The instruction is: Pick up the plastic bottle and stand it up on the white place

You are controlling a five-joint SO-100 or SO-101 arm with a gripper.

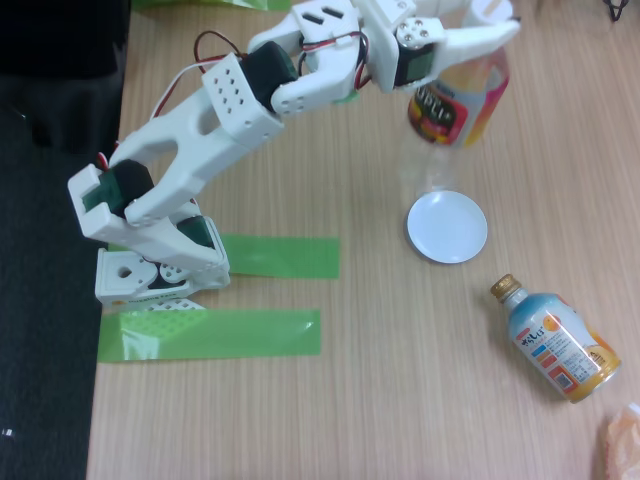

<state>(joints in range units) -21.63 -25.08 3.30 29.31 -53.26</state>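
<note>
The plastic bottle (455, 110) is up off the wood, gripped near its upper end at the top of the fixed view, and it hangs roughly upright with its clear ribbed lower part reaching down toward the plate. You can see the black, red and yellow label just under the white fingers, and through the see-through lower part the desk grain shows. The end effector (490, 35) is closed around the bottle's upper part, one long white finger lying across it; the white cap end shows just above the finger, at the frame edge.

Right below, the white place (447, 227), a small round glossy plate, lies flat on the desk (400, 400). The bottle's clear base sits just above the plate's far rim in this view; whether it touches the plate or the wood I cannot tell.

Lower right, well apart from the plate, the shorter bottle (553, 338) with a gold cap and blue-orange label lies on its side, cap pointing up-left. The white arm (230, 110) stretches from its base (150, 270) at the left, across to the bottle. Two strips of green tape (210, 333) lie by the base, one beneath it, one nearer the camera.
</note>
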